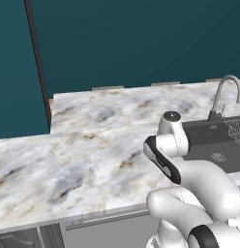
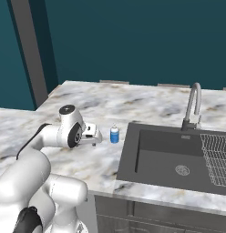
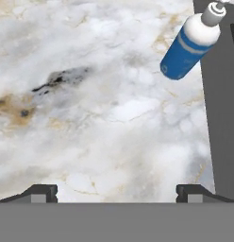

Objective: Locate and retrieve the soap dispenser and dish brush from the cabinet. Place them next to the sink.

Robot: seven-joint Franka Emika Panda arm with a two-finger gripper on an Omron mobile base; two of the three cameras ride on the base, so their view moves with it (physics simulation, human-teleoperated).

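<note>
The soap dispenser (image 2: 114,134), a small blue bottle with a white pump top, stands upright on the marble counter just left of the sink (image 2: 128,157). In the hand view the soap dispenser (image 3: 189,45) sits at the upper right, against the sink's dark rim (image 3: 222,118). My gripper (image 2: 95,136) hovers low over the counter a short way left of the bottle. It is open (image 3: 116,191), with bare marble between its fingertips (image 3: 43,192). The dish brush and the cabinet are out of view.
A curved chrome faucet (image 2: 193,107) rises behind the basin, and a wire rack (image 2: 217,157) lies in its right part. The marble counter (image 1: 93,145) runs left in an L shape to a dark wall. Lower drawers (image 2: 178,214) sit under the sink.
</note>
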